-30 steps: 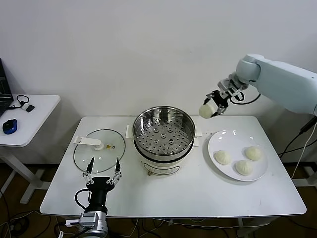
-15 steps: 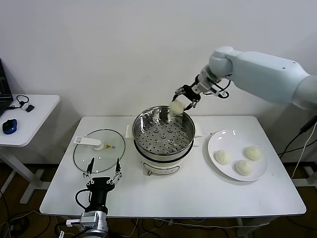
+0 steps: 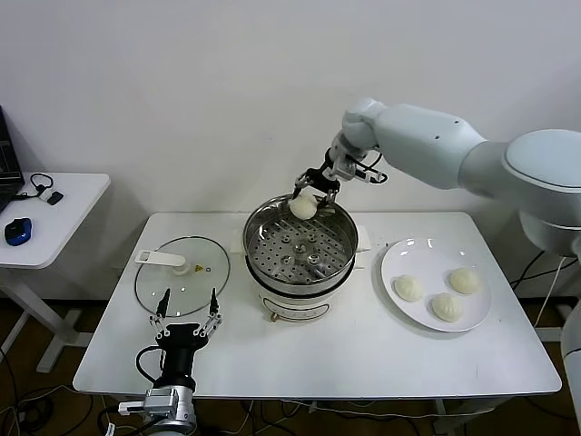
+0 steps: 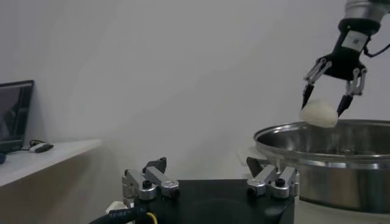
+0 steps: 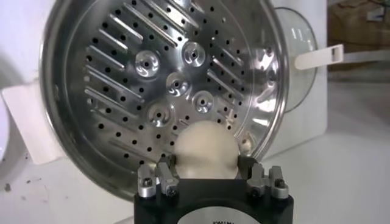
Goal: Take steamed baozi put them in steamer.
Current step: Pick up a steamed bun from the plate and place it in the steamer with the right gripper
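Flanking the steamer [image 3: 300,250]: glass lid [image 3: 182,270], plate [image 3: 438,283].

Head cam overhead; wrist cams close; all share steamer [image 3: 300,243].

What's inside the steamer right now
Inside the steamer only the bare perforated tray shows, with no bun on it. The right gripper holds one baozi over the far rim. That bun covers a small patch of tray in the wrist view.
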You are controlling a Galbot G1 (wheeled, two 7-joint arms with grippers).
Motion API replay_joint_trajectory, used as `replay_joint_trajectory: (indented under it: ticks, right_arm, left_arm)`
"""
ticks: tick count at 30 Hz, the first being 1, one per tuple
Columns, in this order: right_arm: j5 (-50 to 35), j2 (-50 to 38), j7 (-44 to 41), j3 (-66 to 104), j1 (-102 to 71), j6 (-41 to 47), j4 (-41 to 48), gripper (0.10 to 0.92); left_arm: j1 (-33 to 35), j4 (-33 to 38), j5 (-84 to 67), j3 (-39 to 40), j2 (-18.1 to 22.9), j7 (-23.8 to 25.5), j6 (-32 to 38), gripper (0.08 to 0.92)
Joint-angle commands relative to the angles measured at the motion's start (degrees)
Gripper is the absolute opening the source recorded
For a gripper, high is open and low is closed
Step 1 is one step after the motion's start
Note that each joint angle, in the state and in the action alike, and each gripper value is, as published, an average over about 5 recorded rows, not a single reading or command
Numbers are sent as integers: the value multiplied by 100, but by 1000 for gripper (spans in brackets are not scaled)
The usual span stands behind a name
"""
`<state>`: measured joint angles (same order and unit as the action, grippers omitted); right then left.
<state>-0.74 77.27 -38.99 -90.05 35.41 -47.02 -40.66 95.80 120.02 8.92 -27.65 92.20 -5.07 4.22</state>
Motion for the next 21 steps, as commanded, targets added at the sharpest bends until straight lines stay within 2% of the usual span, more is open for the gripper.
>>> replay_joint_trajectory:
  ticks: [1,21]
  right_arm:
    - [192,671,113,-241,-355,-298,840,670]
    - [-34,756,-35,-427,-492,-298,918,670]
  left_arm:
    - [-13,-19,-31,-11,183,3,-1,823]
    - [-69,-64,-48,-16,180,27,-9,823]
